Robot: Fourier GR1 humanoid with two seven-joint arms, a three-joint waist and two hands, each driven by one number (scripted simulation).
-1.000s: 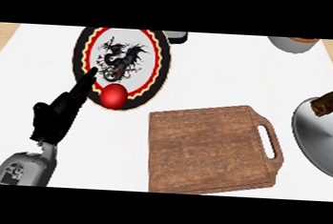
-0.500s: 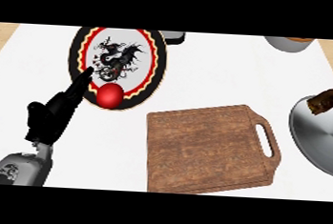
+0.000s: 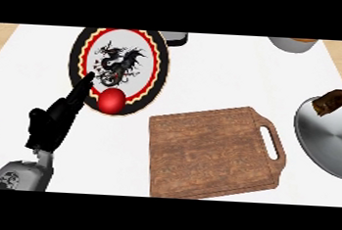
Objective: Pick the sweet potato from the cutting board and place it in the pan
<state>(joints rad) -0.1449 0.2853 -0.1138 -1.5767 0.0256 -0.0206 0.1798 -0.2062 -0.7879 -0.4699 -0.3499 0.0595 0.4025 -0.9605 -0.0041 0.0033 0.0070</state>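
Observation:
A brown sweet potato (image 3: 329, 102) lies at the far rim of the grey pan (image 3: 332, 145), which is cut off by the right edge of the head view. The wooden cutting board (image 3: 214, 151) with a handle slot on its right side sits in the middle with nothing on it. My left hand (image 3: 53, 122) rests open at the left, fingers straight and pointing up toward a round plate. My right hand does not show.
A round plate (image 3: 122, 60) with a black rim and dragon drawing lies at the back left, a red ball-like fruit (image 3: 112, 100) on its near edge. A grey bowl (image 3: 293, 43) sits at the back right, and a dark container (image 3: 175, 37) behind the plate.
The whole scene has shifted slightly left and tilted in view, its left side down and its right side up, as from a head turn. My left hand keeps its open pose.

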